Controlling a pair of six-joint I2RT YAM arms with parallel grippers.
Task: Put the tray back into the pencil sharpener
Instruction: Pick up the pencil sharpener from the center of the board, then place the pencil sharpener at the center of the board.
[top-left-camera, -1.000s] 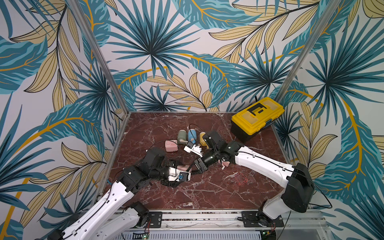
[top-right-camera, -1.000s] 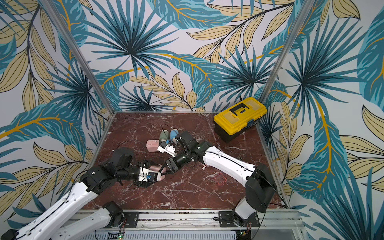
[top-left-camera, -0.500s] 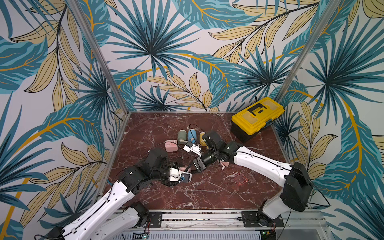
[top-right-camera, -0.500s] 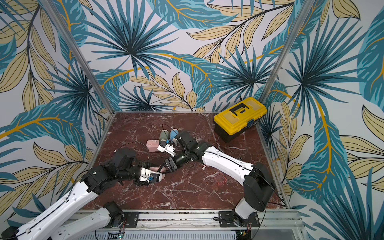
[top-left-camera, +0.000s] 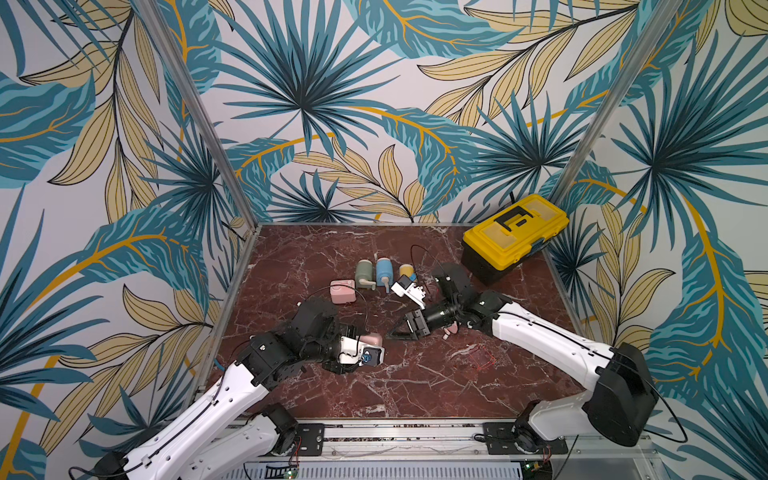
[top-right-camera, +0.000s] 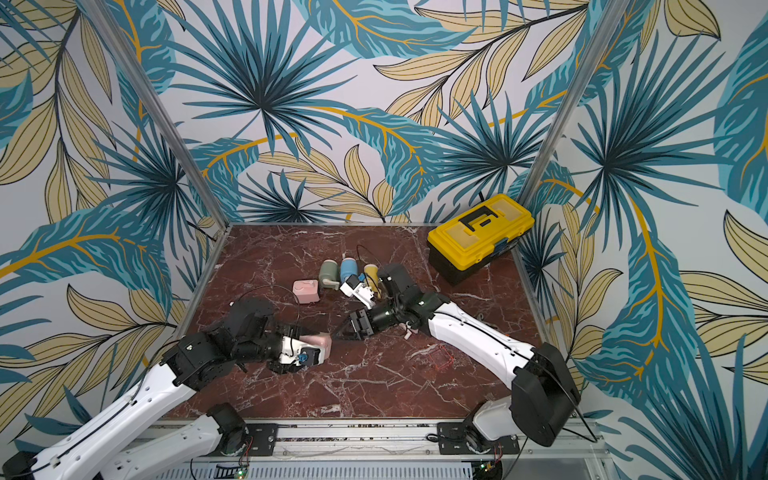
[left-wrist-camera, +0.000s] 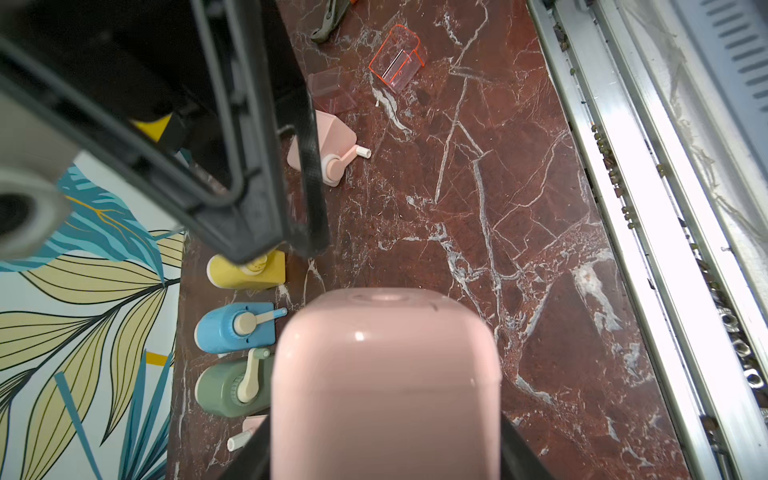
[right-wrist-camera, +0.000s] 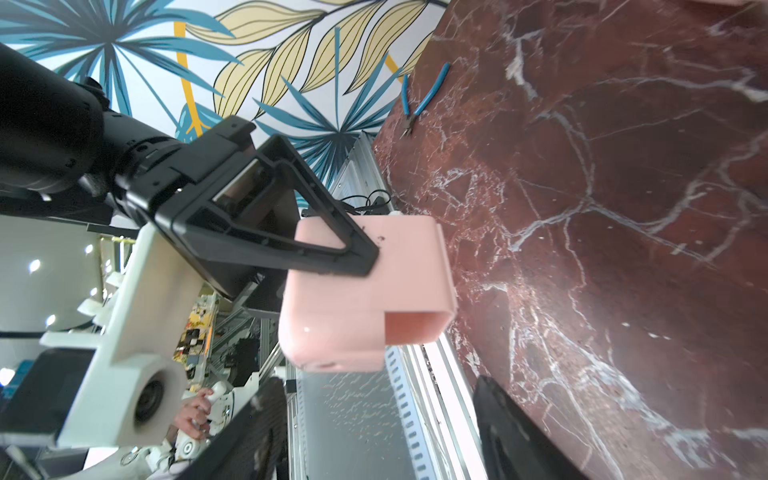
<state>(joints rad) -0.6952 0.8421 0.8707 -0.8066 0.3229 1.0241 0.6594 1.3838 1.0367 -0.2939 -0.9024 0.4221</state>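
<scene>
My left gripper (left-wrist-camera: 384, 449) is shut on a pink pencil sharpener (top-left-camera: 371, 340) (top-right-camera: 320, 343) and holds it well above the marble floor. In the right wrist view the sharpener (right-wrist-camera: 365, 299) shows an open hollow slot at one end, with a left finger (right-wrist-camera: 328, 249) lying across its top. My right gripper (top-left-camera: 392, 334) (right-wrist-camera: 380, 428) stands open and empty, its tips a short way from the sharpener. A clear pink-tinted tray (left-wrist-camera: 332, 89) and a clear orange-edged tray (left-wrist-camera: 397, 58) (top-left-camera: 482, 356) lie loose on the floor near the right arm.
Green (top-left-camera: 365, 272), blue (top-left-camera: 384, 270), yellow (top-left-camera: 407, 270) and pink (top-left-camera: 343, 291) sharpeners sit in a row mid-floor. Another pink sharpener with a crank (left-wrist-camera: 328, 153) lies under the right arm. A yellow toolbox (top-left-camera: 515, 232) stands back right. Blue-handled pliers (right-wrist-camera: 419, 99) lie near the left edge.
The right gripper's jaws have spread wider apart. The right arm has drawn back to the right, away from the sharpener; the left arm has hardly moved, and the left gripper still holds the pink sharpener in the same place.
</scene>
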